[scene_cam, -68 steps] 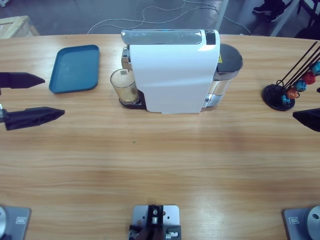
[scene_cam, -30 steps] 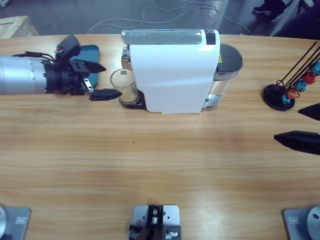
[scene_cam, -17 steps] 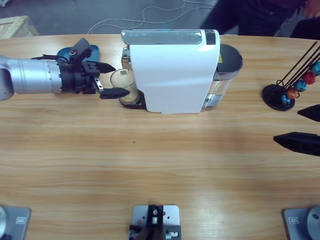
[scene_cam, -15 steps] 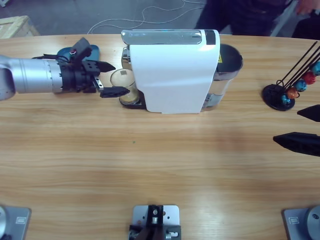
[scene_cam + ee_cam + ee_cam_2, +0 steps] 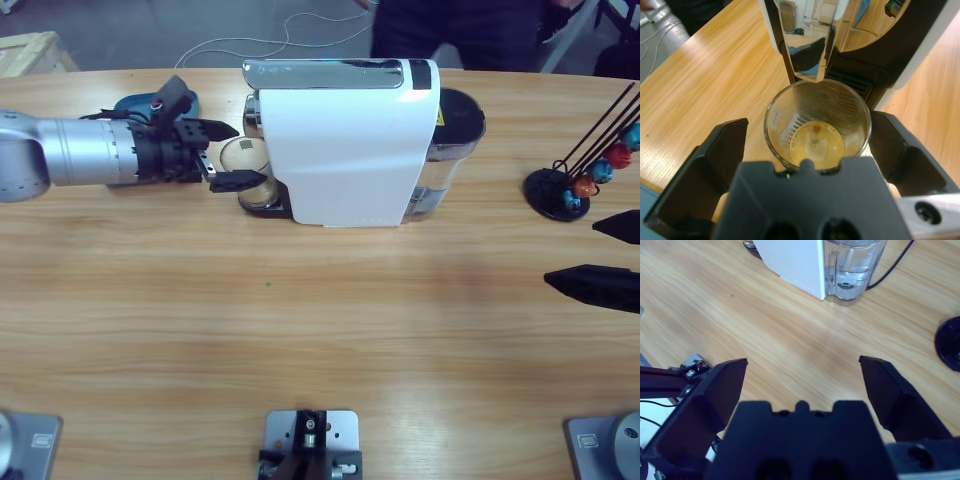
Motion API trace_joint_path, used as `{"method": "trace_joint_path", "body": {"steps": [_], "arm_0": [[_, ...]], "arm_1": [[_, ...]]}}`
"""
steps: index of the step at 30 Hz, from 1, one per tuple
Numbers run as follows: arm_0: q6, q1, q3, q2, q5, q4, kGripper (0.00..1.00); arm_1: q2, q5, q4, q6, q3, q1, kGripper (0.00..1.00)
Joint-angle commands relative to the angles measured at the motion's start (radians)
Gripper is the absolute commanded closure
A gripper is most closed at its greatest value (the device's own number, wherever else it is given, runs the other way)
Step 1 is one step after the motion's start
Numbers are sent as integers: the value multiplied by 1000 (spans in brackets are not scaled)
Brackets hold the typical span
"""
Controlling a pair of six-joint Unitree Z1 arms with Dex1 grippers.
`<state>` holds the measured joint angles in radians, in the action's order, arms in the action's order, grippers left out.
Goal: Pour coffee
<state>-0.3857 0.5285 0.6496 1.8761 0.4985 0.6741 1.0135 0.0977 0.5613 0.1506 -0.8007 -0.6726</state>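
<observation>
Straddling the tumbler (image 5: 817,125) under the coffee machine (image 5: 345,140) spout, my left gripper (image 5: 810,142) is spread wide, not yet touching glass. Coffee (image 5: 816,145) sits shallow inside. I'd close evenly, keep it upright. Right gripper (image 5: 802,382) gapes, empty.

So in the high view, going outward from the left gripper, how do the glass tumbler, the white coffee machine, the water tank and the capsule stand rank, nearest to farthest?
From the left gripper:
1. Glass tumbler, between its open jaws, under the spout.
2. White coffee machine, just beyond the tumbler, mid-table.
3. Water tank, on the machine's far side.
4. Capsule stand, near the table's far end, by the right gripper.
</observation>
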Motion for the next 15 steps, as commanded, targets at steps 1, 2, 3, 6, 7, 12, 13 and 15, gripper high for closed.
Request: {"method": "trace_joint_path", "body": {"steps": [1, 2, 3, 6, 7, 12, 13, 15], "arm_0": [[-7, -8, -24, 61, 16, 21, 2], [-8, -8, -25, 61, 16, 20, 9], [-9, -8, -25, 61, 17, 21, 16], [-8, -8, -28, 60, 16, 20, 127], [-9, -8, -28, 60, 16, 20, 144], [-9, -8, -24, 64, 19, 21, 495], [-9, -8, -21, 69, 20, 21, 538], [-10, -4, -22, 71, 20, 21, 559]], "arm_1": [[46, 23, -6, -8, 19, -5, 4], [46, 24, -6, -8, 20, -5, 4], [46, 25, -6, -8, 20, -5, 4], [45, 26, -6, -8, 21, -5, 7], [43, 27, -6, -8, 21, -5, 9], [42, 27, -6, -8, 23, -5, 9], [42, 27, -6, -8, 23, -5, 9], [42, 27, -6, -8, 23, -5, 9]]}}
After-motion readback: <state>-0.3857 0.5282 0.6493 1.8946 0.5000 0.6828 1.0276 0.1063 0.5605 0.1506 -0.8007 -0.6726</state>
